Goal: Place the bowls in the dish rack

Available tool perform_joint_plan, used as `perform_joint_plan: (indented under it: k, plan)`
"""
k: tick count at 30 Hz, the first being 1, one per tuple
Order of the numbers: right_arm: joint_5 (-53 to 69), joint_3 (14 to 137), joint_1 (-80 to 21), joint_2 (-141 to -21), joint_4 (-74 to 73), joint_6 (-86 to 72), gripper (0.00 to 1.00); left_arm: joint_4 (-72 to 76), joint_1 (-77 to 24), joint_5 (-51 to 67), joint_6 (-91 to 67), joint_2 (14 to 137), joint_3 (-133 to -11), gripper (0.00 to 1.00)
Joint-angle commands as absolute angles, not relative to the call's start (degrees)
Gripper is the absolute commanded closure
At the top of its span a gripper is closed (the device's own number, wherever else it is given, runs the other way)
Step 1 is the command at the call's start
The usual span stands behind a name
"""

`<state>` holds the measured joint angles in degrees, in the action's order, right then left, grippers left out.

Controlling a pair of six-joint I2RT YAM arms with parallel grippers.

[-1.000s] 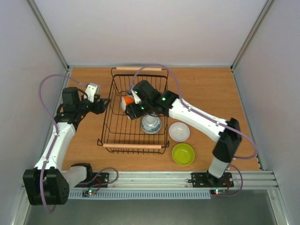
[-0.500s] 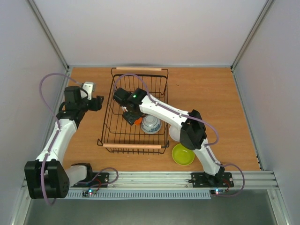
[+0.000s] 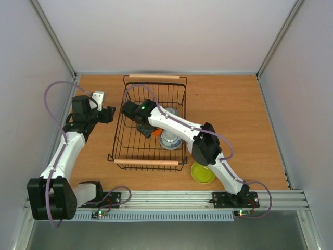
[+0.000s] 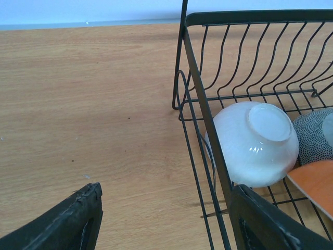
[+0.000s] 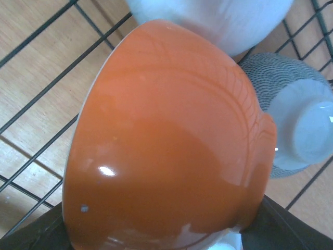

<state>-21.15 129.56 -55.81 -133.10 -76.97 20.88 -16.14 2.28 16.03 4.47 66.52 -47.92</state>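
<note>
right fingers [image 5: 283,229] clamp the orange bowl [image 5: 166,140], foot tipped sideways, inside the rack [image 3: 150,163]; left fingers [image 4: 65,224] apart, empty.

Left claw [image 4: 165,208] gapes on its bent arm; right claw [image 3: 148,128] reaches forward, clamping the orange bowl [image 5: 166,140].

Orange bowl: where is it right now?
In the right wrist view the orange bowl is gripped by the right claw, inside the dish rack, just beside a white bowl and a dotted grey bowl.
</note>
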Motion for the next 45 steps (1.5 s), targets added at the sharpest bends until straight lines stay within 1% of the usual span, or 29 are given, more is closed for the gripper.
perform_joint_plan:
  k: [1,6,7,8,11,15,16,17,18,19,30,34,45]
  plan:
    - [-23.4,130.4,-57.2,-134.9,-76.3,23.5,0.99,-12.9,2.5,15.5,4.1,66.6,-49.0,0.32]
    - [-25.2,132.6,-58.5,-136.3,-77.2,24.7,0.98,-13.0,2.5,15.7,4.1,66.9,-49.0,0.32]
    - [-25.7,133.6,-58.5,-137.0,-77.8,24.7,0.97,-13.1,2.5,15.7,4.1,66.8,-49.0,0.32]
    - [-26.2,134.4,-58.5,-137.7,-78.4,24.7,0.92,-13.1,2.5,15.7,4.1,66.7,-49.0,0.32]
    - [-27.3,135.9,-58.9,-139.6,-80.0,24.5,0.66,-13.0,2.5,15.8,4.1,66.4,-48.9,0.32]
    - [-29.1,135.8,-59.4,-140.4,-80.2,23.7,0.42,-13.0,2.5,16.0,4.2,66.5,-48.9,0.32]
    - [-29.3,135.7,-59.6,-140.4,-80.1,23.7,0.32,-13.0,2.5,16.0,4.2,66.5,-48.9,0.32]
    - [-29.6,135.5,-59.9,-140.3,-79.8,23.7,0.17,-13.0,2.5,16.0,4.2,66.6,-48.9,0.32]
    - [-29.9,135.3,-60.1,-140.2,-79.4,23.8,0.05,-13.0,2.5,16.1,4.3,66.6,-48.9,0.32]
    - [-30.1,135.1,-60.5,-140.0,-79.2,24.0,0.02,-13.1,2.5,16.1,4.2,66.7,-48.9,0.32]
    - [-27.1,133.8,-61.6,-138.5,-78.2,24.6,0.01,-12.8,2.5,16.4,4.4,67.3,-48.9,0.32]
    - [-24.1,131.1,-62.0,-135.9,-76.8,24.7,0.01,-12.7,2.5,16.4,4.4,67.4,-49.0,0.32]
    - [-20.8,124.6,-62.2,-130.2,-72.2,23.8,0.01,-12.8,2.5,16.5,4.6,67.7,-49.0,0.32]
